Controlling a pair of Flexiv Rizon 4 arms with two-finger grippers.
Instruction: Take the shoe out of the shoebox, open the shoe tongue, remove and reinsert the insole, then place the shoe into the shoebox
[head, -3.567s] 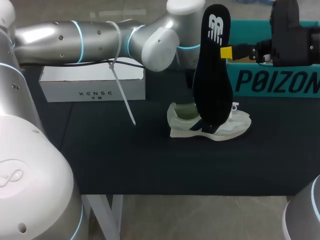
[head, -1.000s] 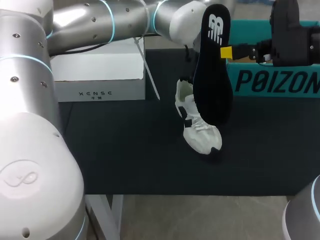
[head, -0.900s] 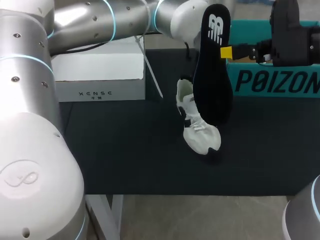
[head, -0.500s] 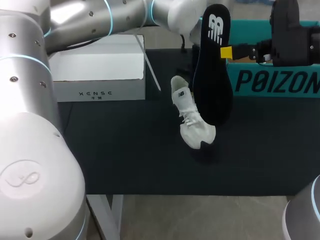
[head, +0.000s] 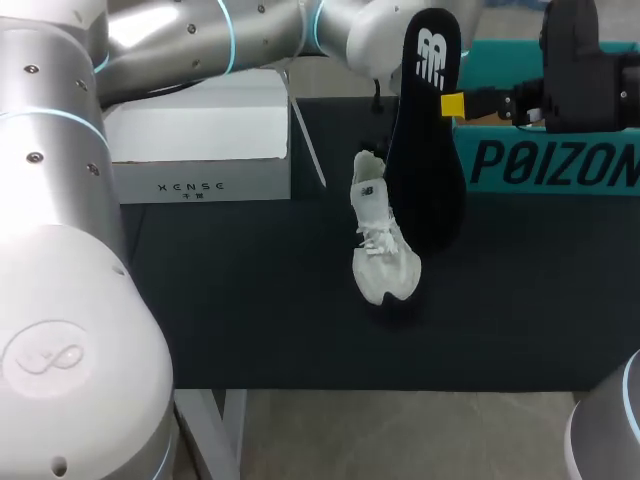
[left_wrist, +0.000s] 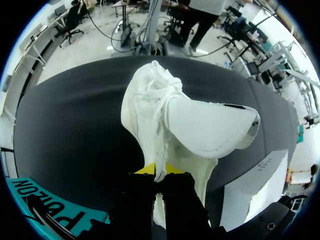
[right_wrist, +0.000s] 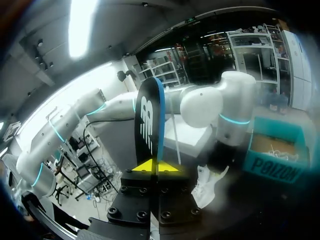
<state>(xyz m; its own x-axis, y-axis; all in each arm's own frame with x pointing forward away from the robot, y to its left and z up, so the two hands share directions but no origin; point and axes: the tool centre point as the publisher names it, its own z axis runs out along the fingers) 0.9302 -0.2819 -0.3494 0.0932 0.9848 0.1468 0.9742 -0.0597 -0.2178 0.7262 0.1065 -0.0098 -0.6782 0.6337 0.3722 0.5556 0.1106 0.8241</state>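
Here, above the black cloth-covered table (head: 250, 330) and near the teal cardboard shoebox (head: 560, 160), the pale white lace-up sneaker (head: 378, 245) is held about level, its heel pinched between the left gripper (left_wrist: 157, 170)'s closed fingers. Beside it, the long black foam insole (head: 425, 150) stands upright, its edge clamped by the right gripper (right_wrist: 156, 166).

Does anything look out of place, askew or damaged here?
Nothing damaged or spilled. The shoe is held about level, gripped near its heel by the left gripper, apparently clear of the table. The insole is out of the shoe, held upright by the right gripper. Both fit mid-task handling.
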